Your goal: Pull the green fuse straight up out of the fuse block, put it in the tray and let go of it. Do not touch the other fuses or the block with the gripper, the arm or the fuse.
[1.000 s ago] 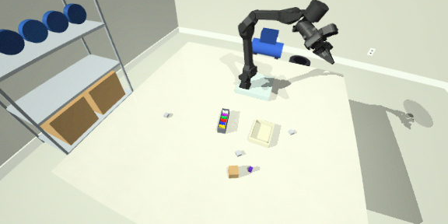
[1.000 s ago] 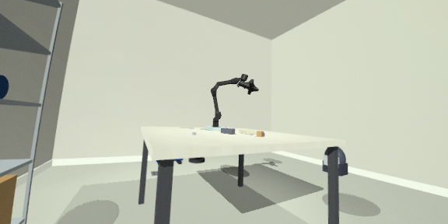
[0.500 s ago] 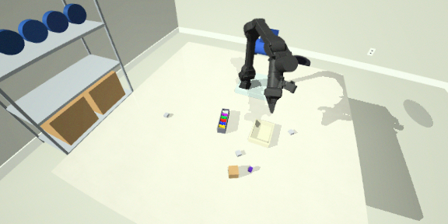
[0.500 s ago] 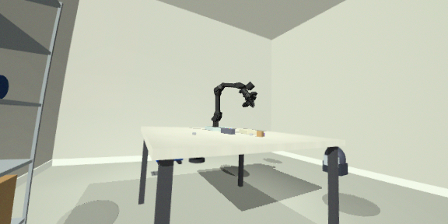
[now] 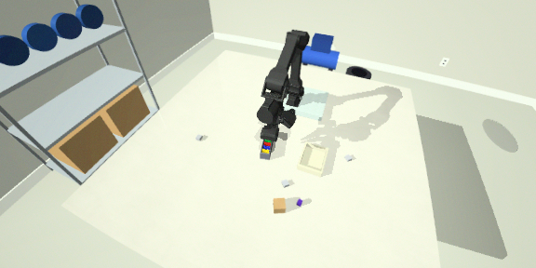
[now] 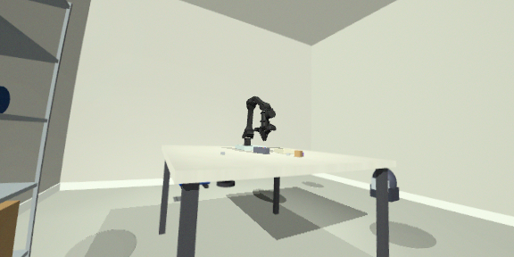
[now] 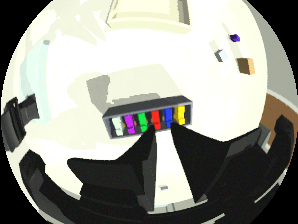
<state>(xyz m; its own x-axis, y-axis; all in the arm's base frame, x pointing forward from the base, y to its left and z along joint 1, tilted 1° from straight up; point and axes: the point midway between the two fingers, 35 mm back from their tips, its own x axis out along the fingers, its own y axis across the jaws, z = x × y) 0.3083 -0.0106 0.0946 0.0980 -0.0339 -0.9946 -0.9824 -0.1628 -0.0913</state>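
Six coloured fuses stand in the dark grey rectangular fuse block [image 5: 265, 155] [image 6: 261, 150] [image 7: 147, 106]; the small green fuse [image 7: 143, 121] is third from its white-fuse end. My black two-fingered gripper [image 6: 265, 139] [image 7: 162, 127] hovers above the block, fingers slightly apart, holding nothing. Cream open tray [image 5: 313, 159] [image 7: 150, 21]: beside the block.

Seen from above, my pale table [image 5: 163, 190] [image 6: 268, 164] [image 7: 210, 95] bears the fuse block [image 5: 265, 155] [image 6: 261, 150] [image 7: 147, 105], the tray [image 5: 312, 170] [image 6: 282, 151] [image 7: 150, 23] around its three o'clock, an orange block [image 5: 279, 206] [image 6: 298, 153] [image 7: 245, 66] near six.
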